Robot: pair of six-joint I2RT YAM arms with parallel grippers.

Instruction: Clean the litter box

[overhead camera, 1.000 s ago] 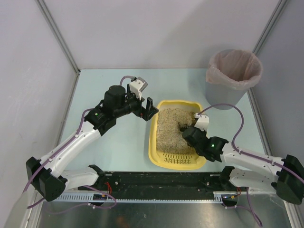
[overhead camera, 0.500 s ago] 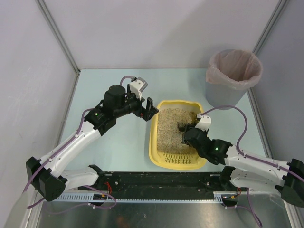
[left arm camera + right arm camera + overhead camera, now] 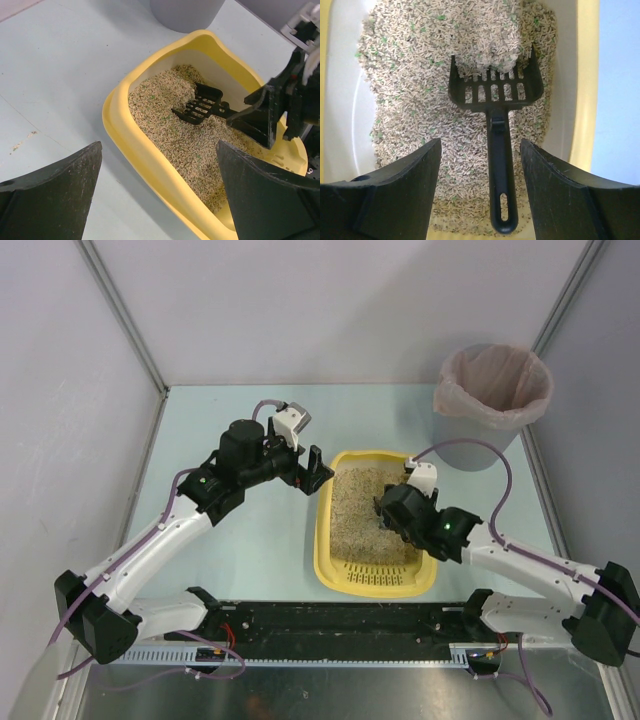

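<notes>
Black scoop (image 3: pixel 496 120) inside litter box (image 3: pixel 586 100) rim

Top external: fixed, high, set back of the near edge of the surface (image 3: pixel 270 535), looking steeply down. The litter box (image 3: pixel 375 578) is seen whole, just right of centre.
Left wrist: low and close, off the litter box's far-left corner, looking obliquely across it. The left end effector (image 3: pixel 158 145) frames the bottom corners.
Right wrist: very close, over the litter box's middle, facing along its length. The right end effector (image 3: pixel 480 142) frames the bottom.
Both wrist views share the litter (image 3: pixel 410 75) and the scoop (image 3: pixel 200 106); the top view covers the same box from afar
</notes>
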